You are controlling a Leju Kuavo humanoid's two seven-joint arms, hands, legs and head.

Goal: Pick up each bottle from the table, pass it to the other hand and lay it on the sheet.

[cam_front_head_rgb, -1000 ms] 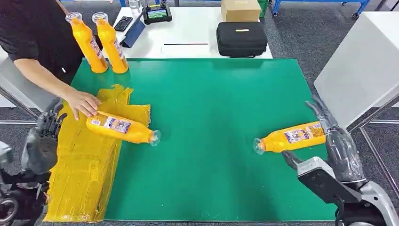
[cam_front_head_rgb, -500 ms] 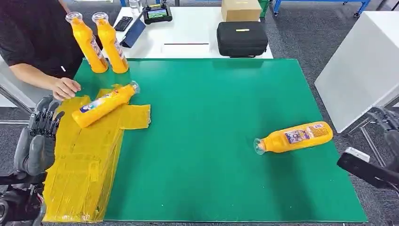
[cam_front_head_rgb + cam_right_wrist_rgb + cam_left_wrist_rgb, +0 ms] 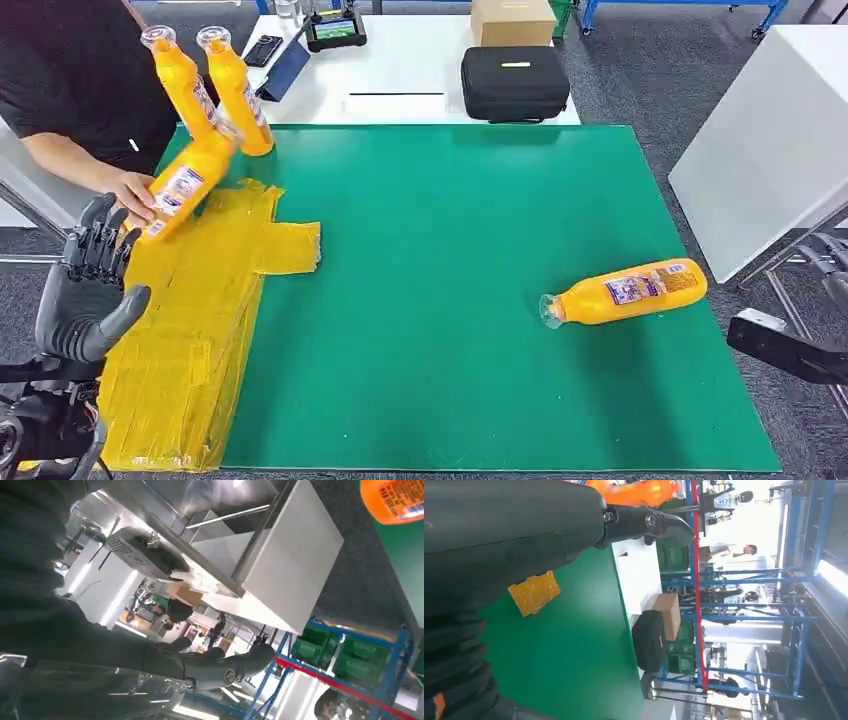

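1. Green mat (image 3: 450, 290) covers the work table; a white table (image 3: 400, 75) behind it carries a black case (image 3: 514, 82), a cardboard box (image 3: 511, 20), a tablet (image 3: 335, 28) and a phone (image 3: 262, 49). Another white table (image 3: 770, 140) stands off to the right.
2. Yellow sheet (image 3: 190, 350) lies along the mat's left edge, crinkled, one flap (image 3: 285, 247) reaching out onto the green.
3. Lying bottle (image 3: 625, 291): orange, on its side on the right part of the mat, cap end toward the middle, label up. Nothing touches it. Its base also shows in the right wrist view (image 3: 392, 500).
4. Two upright bottles (image 3: 215, 90) stand side by side at the mat's far left corner.
5. Person in a black top (image 3: 80, 70) at the far left; the person's hand (image 3: 128, 190) holds a fourth bottle (image 3: 185, 180) tilted above the sheet's far end, cap end up toward the upright pair.
6. Left hand (image 3: 85, 295): raised over the sheet's left edge, fingers extended and apart, thumb out to the side, holding nothing. It is near the person's hand but apart from it.
7. Right hand (image 3: 828, 262): barely in frame at the right edge, off the mat, well apart from the lying bottle. Right wrist view shows one finger (image 3: 235, 667) stretched out with nothing in it; can't tell the rest of the hand's state.
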